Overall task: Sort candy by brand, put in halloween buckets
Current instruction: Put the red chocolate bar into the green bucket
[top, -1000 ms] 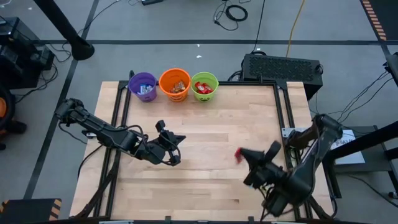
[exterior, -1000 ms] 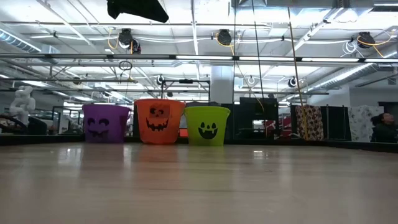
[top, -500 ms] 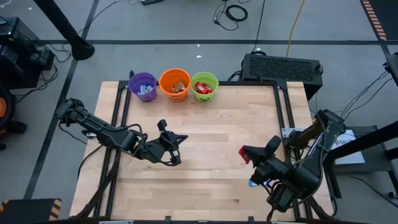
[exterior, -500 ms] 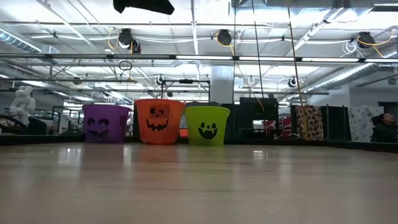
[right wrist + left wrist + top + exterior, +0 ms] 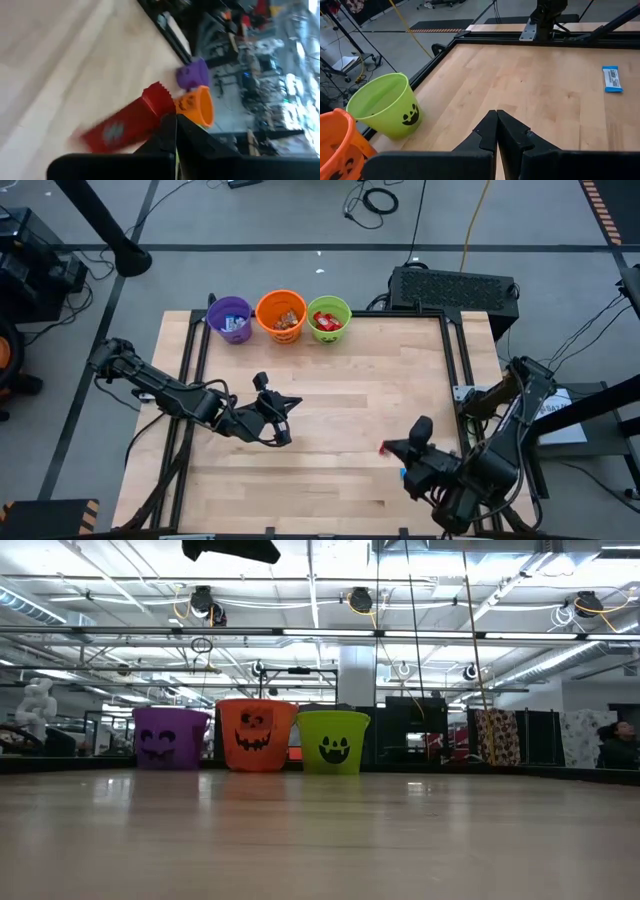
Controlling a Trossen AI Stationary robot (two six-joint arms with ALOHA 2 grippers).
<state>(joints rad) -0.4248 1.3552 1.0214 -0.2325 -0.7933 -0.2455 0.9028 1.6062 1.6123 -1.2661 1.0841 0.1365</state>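
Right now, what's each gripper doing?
Left gripper: closed, holding nothing, above mid-table.
Right gripper: closed on a red candy bar.

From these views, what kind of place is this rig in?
Likely an open robotics lab or workshop: exposed ceiling ducts and strip lights, loose cables on the grey floor, partitioned work bays behind the wooden table.

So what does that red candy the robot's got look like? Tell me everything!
The red candy is a small bar in a shiny red wrapper with a zigzag crimped end and a pale logo too blurred to read. The right gripper is shut on it, pinching one end so it sticks out past the dark fingertips above the wooden table. From above, only a bit of red peeks out beside the gripper.
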